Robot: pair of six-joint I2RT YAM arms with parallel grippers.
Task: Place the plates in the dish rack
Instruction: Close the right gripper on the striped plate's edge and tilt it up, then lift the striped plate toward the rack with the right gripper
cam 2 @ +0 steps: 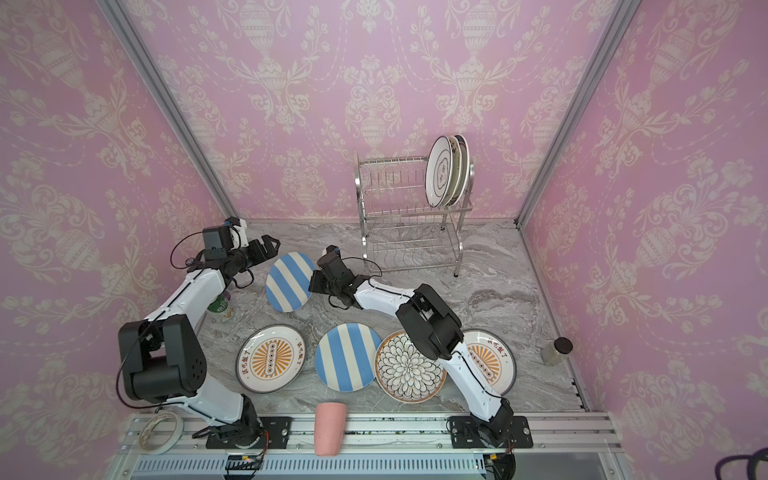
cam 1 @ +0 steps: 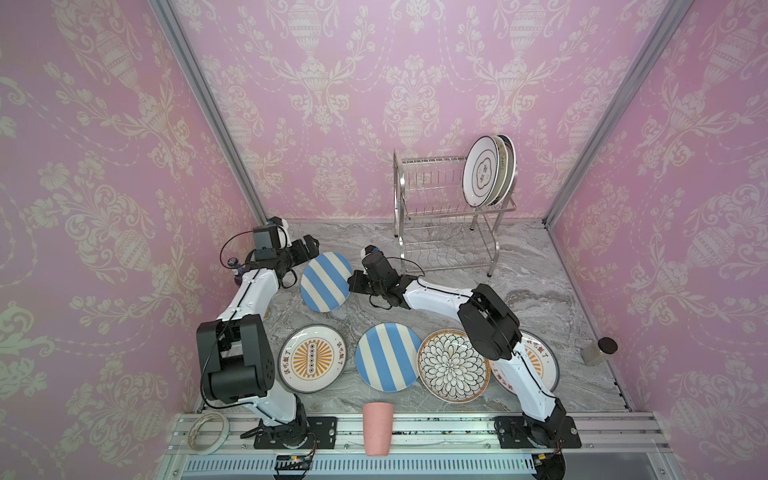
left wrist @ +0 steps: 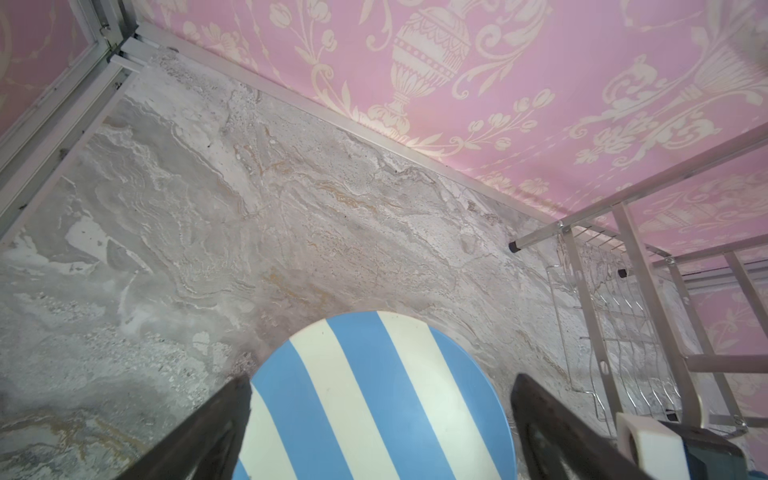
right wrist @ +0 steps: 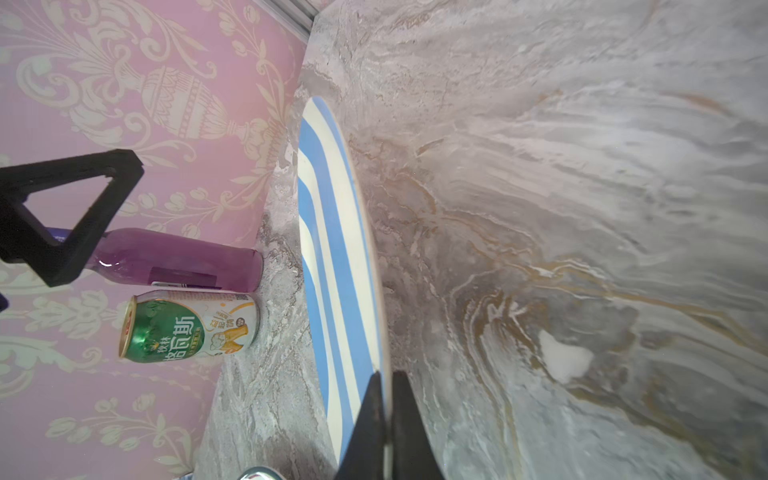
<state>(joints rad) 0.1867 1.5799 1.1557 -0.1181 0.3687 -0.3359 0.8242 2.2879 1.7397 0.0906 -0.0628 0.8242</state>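
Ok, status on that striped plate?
Right gripper shut on the striped plate at its rim. Left gripper open, fingers clear of it. Dish rack top tier: three plates at one end, other slots free.

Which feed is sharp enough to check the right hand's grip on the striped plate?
Right wrist view: right hand and striped plate rim sharp, table smeared. Left wrist view: plate crisp, left hand soft. Both top views: evenly lit, grip too small.

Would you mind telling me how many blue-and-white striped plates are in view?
2. The far striped plate is gripped at its rim by the right claw; the near striped plate lies flat between a sunburst plate and the petal plate. None looks hidden.
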